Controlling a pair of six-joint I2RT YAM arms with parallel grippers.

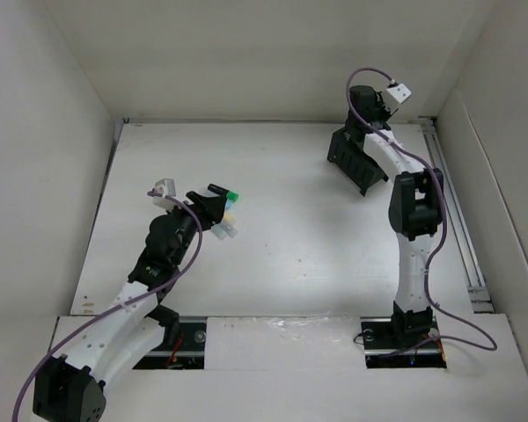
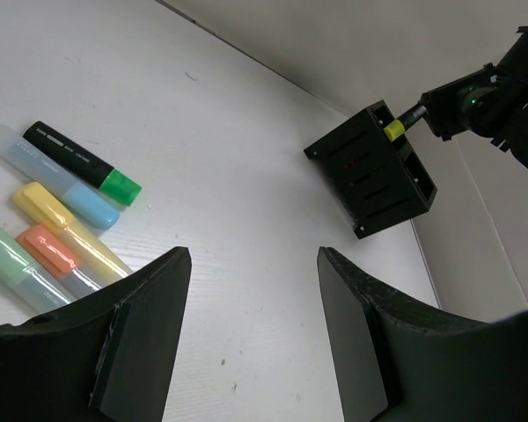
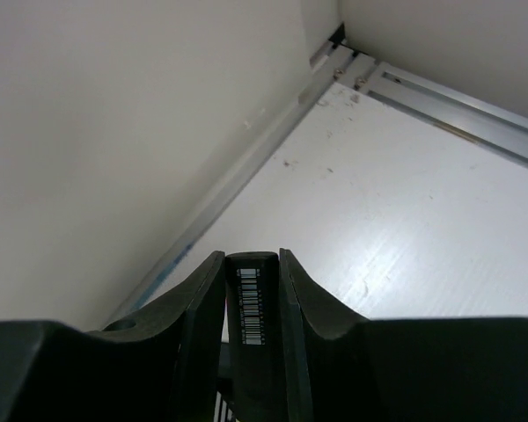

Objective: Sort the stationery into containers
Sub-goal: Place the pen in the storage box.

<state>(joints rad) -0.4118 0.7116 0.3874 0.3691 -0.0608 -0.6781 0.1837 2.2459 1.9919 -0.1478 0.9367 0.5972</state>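
Note:
Several highlighters lie side by side on the table at the left of the left wrist view: a black one with a green cap point(image 2: 84, 163), a pale blue one point(image 2: 60, 178), a yellow one point(image 2: 66, 224), an orange one point(image 2: 51, 253) and a pale green one point(image 2: 16, 266). My left gripper point(image 2: 253, 259) is open just right of them, with only bare table between its fingers. The black mesh organizer point(image 2: 374, 171) stands tilted at the far right. My right gripper point(image 3: 251, 257) is shut on a black marker point(image 3: 251, 308) with a barcode, whose yellow end point(image 2: 394, 130) sits at the organizer's opening.
White walls enclose the table point(image 1: 290, 255) on three sides. An aluminium rail point(image 1: 458, 211) runs along the right edge, close behind the organizer point(image 1: 359, 160). From above, the left gripper point(image 1: 213, 200) is mid-left by the marker group point(image 1: 229, 215), and the right gripper point(image 1: 367, 112) is at the back right.

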